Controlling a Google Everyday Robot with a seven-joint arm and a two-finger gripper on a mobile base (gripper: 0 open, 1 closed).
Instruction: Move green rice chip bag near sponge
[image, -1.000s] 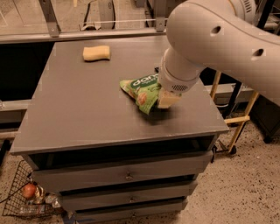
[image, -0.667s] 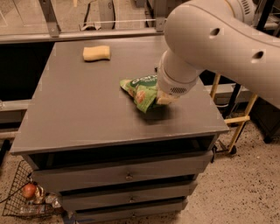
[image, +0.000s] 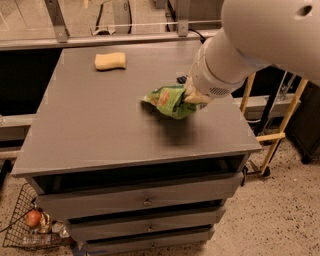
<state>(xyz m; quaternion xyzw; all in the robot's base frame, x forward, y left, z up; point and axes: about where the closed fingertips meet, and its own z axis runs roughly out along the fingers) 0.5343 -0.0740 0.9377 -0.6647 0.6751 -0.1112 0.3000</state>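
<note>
The green rice chip bag (image: 167, 101) is crinkled and hangs just above the right-middle of the grey table (image: 100, 130), with its shadow on the top below it. My gripper (image: 193, 95) comes in from the right under the big white arm. It is shut on the bag's right end, and the beige fingers (image: 196, 96) partly show. The pale yellow sponge (image: 110, 61) lies flat at the table's far left, well apart from the bag.
A small dark object (image: 181, 79) lies on the table just behind the bag, mostly hidden by the arm. A yellow wooden frame (image: 286, 116) stands to the table's right. A wire basket (image: 27, 222) with clutter sits on the floor at the lower left. Drawers are below the top.
The bag has come slightly up off the table in my gripper's hold, and a shadow now shows under it. The sponge has not moved.
</note>
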